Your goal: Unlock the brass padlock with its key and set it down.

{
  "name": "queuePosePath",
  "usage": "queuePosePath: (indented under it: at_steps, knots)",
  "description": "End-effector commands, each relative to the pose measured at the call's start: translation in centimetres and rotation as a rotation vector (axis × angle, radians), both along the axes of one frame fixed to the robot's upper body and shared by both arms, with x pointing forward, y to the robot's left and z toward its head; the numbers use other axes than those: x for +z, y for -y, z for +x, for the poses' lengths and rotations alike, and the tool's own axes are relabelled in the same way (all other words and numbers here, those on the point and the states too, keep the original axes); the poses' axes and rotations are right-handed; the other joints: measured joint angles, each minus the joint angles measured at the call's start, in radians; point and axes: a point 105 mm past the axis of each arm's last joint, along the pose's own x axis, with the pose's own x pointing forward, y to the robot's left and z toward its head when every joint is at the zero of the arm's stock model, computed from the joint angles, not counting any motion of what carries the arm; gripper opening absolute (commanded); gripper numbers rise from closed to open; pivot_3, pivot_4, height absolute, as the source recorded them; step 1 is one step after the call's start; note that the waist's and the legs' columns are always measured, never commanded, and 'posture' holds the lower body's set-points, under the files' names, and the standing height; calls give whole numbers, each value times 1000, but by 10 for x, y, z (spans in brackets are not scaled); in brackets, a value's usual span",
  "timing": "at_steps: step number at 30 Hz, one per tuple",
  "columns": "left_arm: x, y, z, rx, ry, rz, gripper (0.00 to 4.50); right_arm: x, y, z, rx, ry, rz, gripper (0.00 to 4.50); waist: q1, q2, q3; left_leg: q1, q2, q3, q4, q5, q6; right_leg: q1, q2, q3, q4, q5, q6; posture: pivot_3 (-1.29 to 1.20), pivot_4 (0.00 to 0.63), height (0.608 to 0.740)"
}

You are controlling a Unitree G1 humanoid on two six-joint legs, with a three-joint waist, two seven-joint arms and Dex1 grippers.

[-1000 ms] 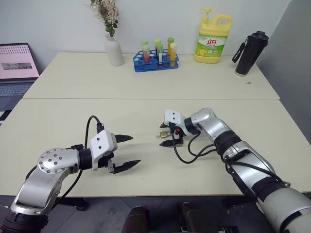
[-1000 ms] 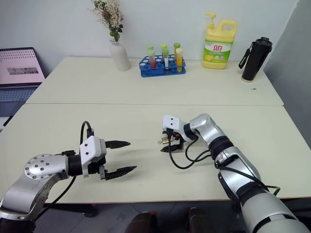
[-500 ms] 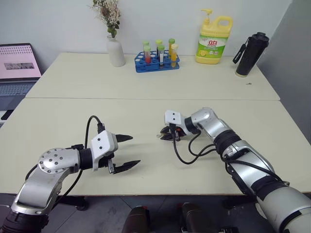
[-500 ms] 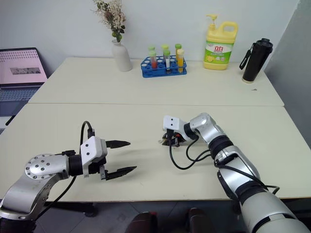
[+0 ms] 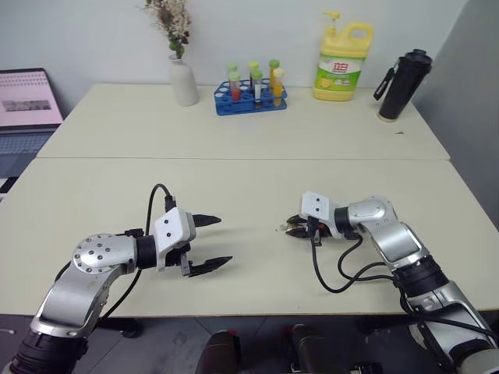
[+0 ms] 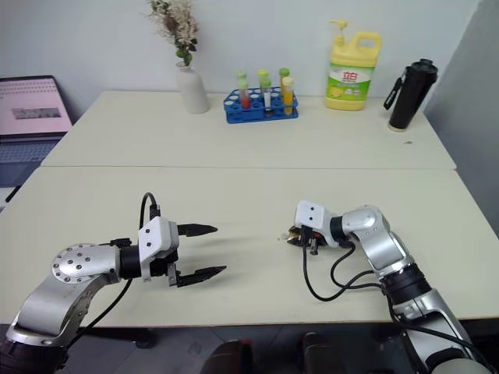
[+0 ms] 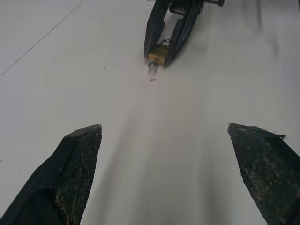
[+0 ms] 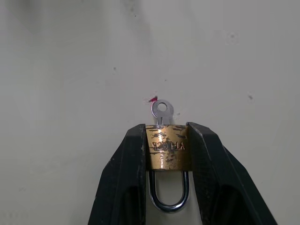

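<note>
Brass is the star here: the tiny golden-brass squarish padlock is pinched between the two black fingers of the right hand, squeezed on its narrow side edges, with its thin silver U-shaped shackle pointing back into the hand and a small silver key with a round holed head sticking out of the other end. That hand sits low over the cream worktop, right of the middle; can't tell whether the lock touches the surface. The left hand hovers well apart from it on the other side, fingers spread wide with nothing between them, aimed across at the padlock. Along the far edge sit a white vase with dried flowers, a blue rack of coloured test tubes, a yellow dish soap jug with a pump and a black bottle. An open laptop sits off to the left.
</note>
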Motion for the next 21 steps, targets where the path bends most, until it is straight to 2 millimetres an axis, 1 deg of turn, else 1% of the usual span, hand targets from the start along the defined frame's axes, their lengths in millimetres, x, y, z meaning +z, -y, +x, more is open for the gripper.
queuePosePath:
  at_steps: [1,5,7,9,11,12,13,14,16,18,21]
  knots:
    - [8,8,1,-17,14,-43,4500,26,-2,-4,-10,167,15,903,-2,0,0,0,0,0,0,0,0,0,1,0,0,0,0,0,150,740]
    - [13,15,5,-17,13,-90,4500,31,4,-10,-16,331,-42,903,7,0,0,0,0,-1,1,0,0,0,1,0,0,0,1,0,150,740]
    - [21,22,9,-15,19,-142,4500,44,8,-17,1,521,-88,903,12,0,0,-1,-1,-1,1,0,0,0,1,0,0,0,1,0,150,740]
    - [31,31,18,-4,25,-192,4500,64,8,-26,-77,609,4,903,16,-1,0,-1,-2,0,2,0,0,0,1,0,0,-1,1,0,150,740]
    - [37,39,24,-17,-11,-218,4500,78,10,-34,-80,735,-1,903,15,-1,0,-2,-2,-1,2,0,0,0,1,1,-1,0,2,0,150,740]
    - [42,45,26,-40,-22,-231,4500,95,10,-36,-68,935,-25,903,13,-1,0,-2,-3,-1,2,0,0,0,1,1,0,0,2,0,150,740]
    - [45,49,27,-56,-30,-239,4500,106,9,-40,-52,1073,-37,903,12,-1,0,-2,-3,-1,2,0,0,1,1,0,0,0,2,0,150,740]
    - [47,51,28,-65,-33,-243,4500,113,8,-42,-41,1158,-38,903,12,-1,0,-1,-3,0,2,0,0,1,1,0,0,0,2,0,150,740]
    - [48,54,28,-79,-38,-239,4500,115,8,-45,-12,1226,-51,903,6,-1,0,0,-3,1,2,0,0,1,2,0,0,0,2,0,150,740]
    - [55,63,30,-115,-42,-244,4500,118,9,-49,4,1278,-45,903,6,-1,0,0,-2,2,1,0,-1,1,2,1,0,0,2,0,150,740]
    - [74,75,37,-159,-52,-269,4500,118,10,-52,28,1305,-49,903,11,-2,0,-1,-2,1,2,1,-1,1,3,1,0,0,2,0,150,740]
